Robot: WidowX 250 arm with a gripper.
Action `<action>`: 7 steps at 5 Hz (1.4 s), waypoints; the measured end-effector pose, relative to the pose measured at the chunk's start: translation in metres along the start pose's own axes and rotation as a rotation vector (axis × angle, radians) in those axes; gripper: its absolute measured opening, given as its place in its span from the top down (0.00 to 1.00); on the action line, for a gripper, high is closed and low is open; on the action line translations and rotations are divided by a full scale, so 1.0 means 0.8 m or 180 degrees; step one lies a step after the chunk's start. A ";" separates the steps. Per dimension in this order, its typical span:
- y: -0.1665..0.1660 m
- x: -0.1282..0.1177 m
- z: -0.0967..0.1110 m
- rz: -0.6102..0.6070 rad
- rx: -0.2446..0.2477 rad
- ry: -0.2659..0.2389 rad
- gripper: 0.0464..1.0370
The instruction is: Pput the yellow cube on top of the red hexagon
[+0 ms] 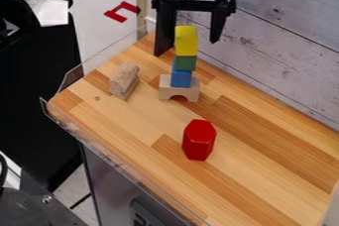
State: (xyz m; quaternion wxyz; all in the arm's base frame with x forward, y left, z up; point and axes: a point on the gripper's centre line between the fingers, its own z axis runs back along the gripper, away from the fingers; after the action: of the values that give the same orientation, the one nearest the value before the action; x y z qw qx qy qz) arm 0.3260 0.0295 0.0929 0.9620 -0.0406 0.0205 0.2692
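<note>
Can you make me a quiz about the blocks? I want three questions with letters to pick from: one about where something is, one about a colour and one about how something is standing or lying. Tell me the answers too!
1. Where is the yellow cube?
A. At the bottom of the stack
B. At the top, on the green block
C. In the middle of the stack

2. What colour is the block just under the green one?
A. Blue
B. Purple
C. Orange

3. How is the red hexagon?
A. Lying on its side
B. Upside down in the air
C. Standing up on the wooden tabletop

Answers:
1. B, because the yellow cube sits above all the other blocks in its stack.
2. A, because the blue block is right below the green one.
3. C, because its six-sided end faces up.
</note>
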 end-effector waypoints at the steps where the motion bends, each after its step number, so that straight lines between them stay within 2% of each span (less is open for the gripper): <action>1: 0.002 0.006 -0.008 -0.0002 -0.0012 0.0073 0.04; 3: 0.005 0.016 -0.019 -0.0003 -0.0055 0.0072 0.07; 4: 0.006 0.019 -0.023 0.0028 -0.0081 0.0037 0.36; 5: 0.008 0.020 -0.024 0.0055 -0.0109 0.0038 0.49; 6: 0.012 0.018 -0.025 0.0082 -0.0103 0.0055 0.49; 7: 0.021 0.010 -0.018 0.0022 0.0067 0.0081 0.49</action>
State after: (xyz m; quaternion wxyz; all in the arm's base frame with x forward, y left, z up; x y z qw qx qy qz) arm 0.3237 0.0467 0.0771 0.9611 -0.0339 0.0358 0.2718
